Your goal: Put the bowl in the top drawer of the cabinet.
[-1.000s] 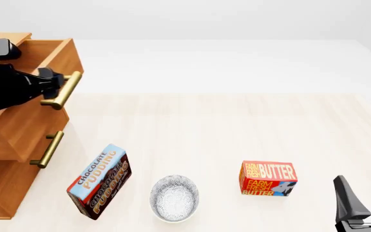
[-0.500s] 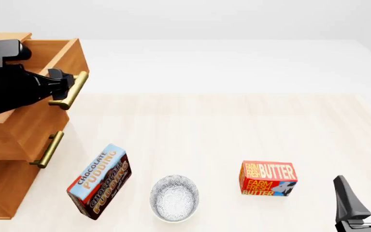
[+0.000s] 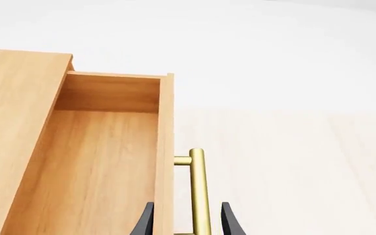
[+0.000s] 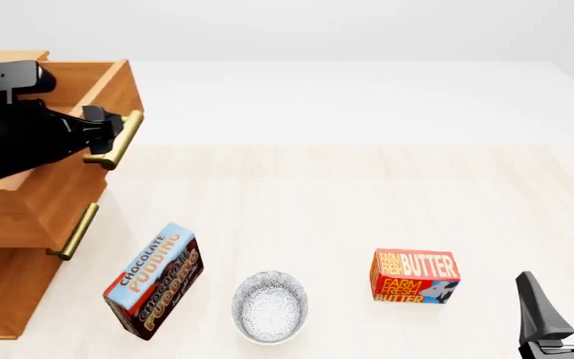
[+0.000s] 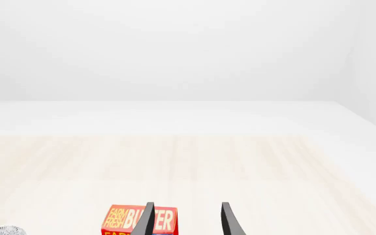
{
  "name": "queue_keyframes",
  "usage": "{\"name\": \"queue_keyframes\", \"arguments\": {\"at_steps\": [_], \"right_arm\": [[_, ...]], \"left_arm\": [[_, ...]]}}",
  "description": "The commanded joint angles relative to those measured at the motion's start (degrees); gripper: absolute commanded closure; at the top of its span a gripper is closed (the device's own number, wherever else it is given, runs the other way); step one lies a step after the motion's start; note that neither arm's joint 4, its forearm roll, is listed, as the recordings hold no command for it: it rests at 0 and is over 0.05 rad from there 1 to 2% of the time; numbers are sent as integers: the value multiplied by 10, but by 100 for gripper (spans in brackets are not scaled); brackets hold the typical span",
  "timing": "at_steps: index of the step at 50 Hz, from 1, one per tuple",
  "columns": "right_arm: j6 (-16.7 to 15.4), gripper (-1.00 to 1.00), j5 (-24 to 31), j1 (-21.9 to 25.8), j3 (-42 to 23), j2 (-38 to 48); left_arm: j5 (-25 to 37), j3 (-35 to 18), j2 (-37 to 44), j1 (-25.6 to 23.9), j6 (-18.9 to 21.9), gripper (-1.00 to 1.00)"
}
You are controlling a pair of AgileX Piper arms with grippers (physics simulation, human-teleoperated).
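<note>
Left tool [image 4: 107, 134] pulls the top drawer [image 4: 63, 161] with open fingers astride its front wall and handle [image 3: 198, 196], risking slip; right tool [image 4: 566, 299] is open and empty.

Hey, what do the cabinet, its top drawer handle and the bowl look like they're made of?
The cabinet looks like light-brown wood, with visible grain. The top drawer handle looks like polished brass: a golden, shiny bar. The bowl looks like glazed ceramic, white with fine grey speckles, though it's only a render.

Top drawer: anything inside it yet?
Nothing visible inside the top drawer: the left wrist view shows bare wood floor and walls. Its near end is out of frame, and the left gripper blocks part of it in the front view. The bowl sits on the table.
</note>
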Motion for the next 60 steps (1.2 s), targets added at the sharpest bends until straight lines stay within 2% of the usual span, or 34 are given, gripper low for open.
{"name": "queue_keyframes", "arguments": {"at_steps": [1,28,60], "right_arm": [[0,-100,-1,0,1,0],[0,-100,-1,0,1,0],[0,-100,-1,0,1,0]], "left_arm": [[4,55,19,-30,32,-100],[5,54,8,-63,40,-100],[9,46,-6,-96,69,-100]]}}
